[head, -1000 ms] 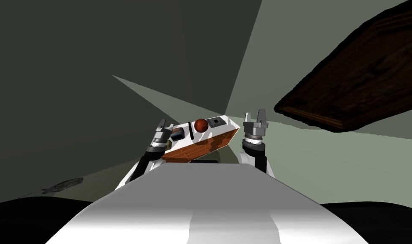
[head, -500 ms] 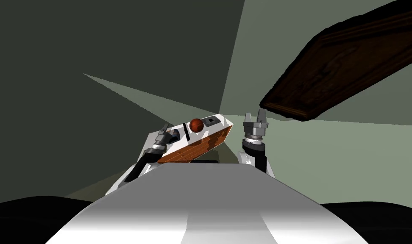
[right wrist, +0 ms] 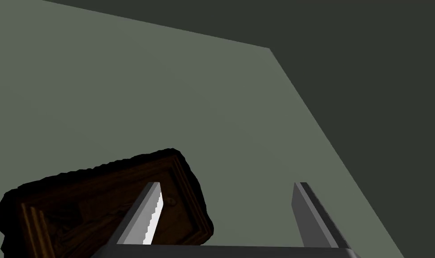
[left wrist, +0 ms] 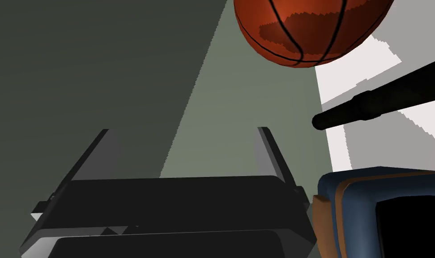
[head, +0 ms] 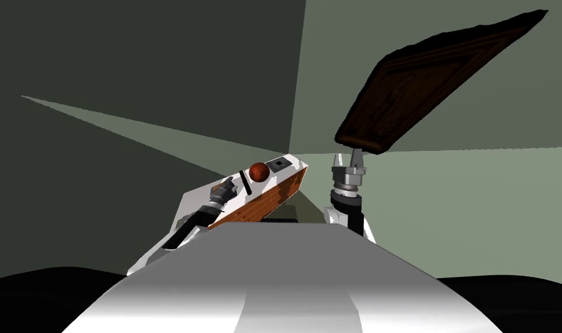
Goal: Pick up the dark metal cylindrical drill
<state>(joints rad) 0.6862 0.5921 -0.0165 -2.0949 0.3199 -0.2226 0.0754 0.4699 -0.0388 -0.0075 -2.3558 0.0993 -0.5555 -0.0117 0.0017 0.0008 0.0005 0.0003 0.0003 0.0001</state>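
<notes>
Left gripper [left wrist: 183,132] now further in over table [head: 194,199] than 1 s ago, fingers [left wrist: 271,150] wide, empty. Drill [left wrist: 377,105] lies on table by basketball [head: 258,171], beside fingers, not between: you need sideways correction. Right gripper [head: 347,156] wide, idle.

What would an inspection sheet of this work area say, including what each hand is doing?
Surface: white-topped table with a brown wood side, standing by grey-green walls.
Job's things: slim black cylindrical drill, lying on the white top beside the ball, outside the left hand's fingers.
Clutter: orange basketball; blue and orange box with a black face; dark grey square block.
Hands: left hand open, empty, at the table near the drill; right hand open, empty, raised beside the table.
Cables: nothing seen.
Surroundings: dark wooden picture frame on the wall.
</notes>
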